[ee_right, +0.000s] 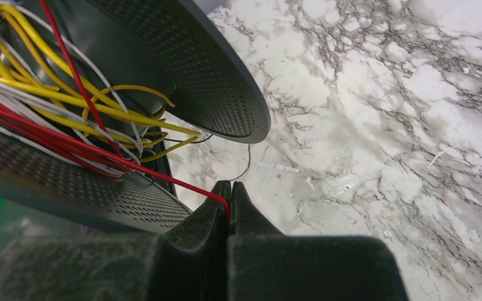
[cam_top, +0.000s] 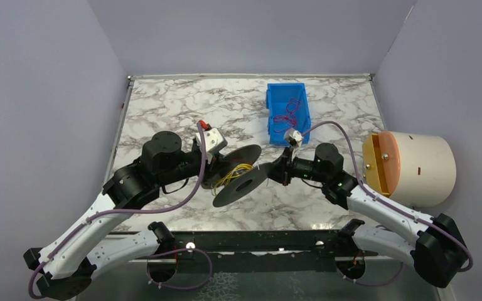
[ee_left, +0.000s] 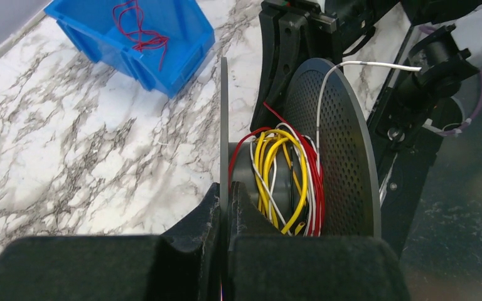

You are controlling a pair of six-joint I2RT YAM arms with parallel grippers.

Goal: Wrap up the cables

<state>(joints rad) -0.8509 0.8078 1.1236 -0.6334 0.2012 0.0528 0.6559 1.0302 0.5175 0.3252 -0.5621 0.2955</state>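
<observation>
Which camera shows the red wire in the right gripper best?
Right wrist: the red wire enters the shut right gripper up close. Top view: too small. Left wrist: mostly the coils on the spool.

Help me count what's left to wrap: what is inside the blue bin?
A loose tangle of thin red cables lies in the blue bin. Nothing else shows there; its walls hide part of the floor.

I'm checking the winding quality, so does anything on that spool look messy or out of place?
Yes. The cables on the black spool lie in loose, crossing loops rather than tidy turns, and a yellow loop springs away from the bundle.
</observation>
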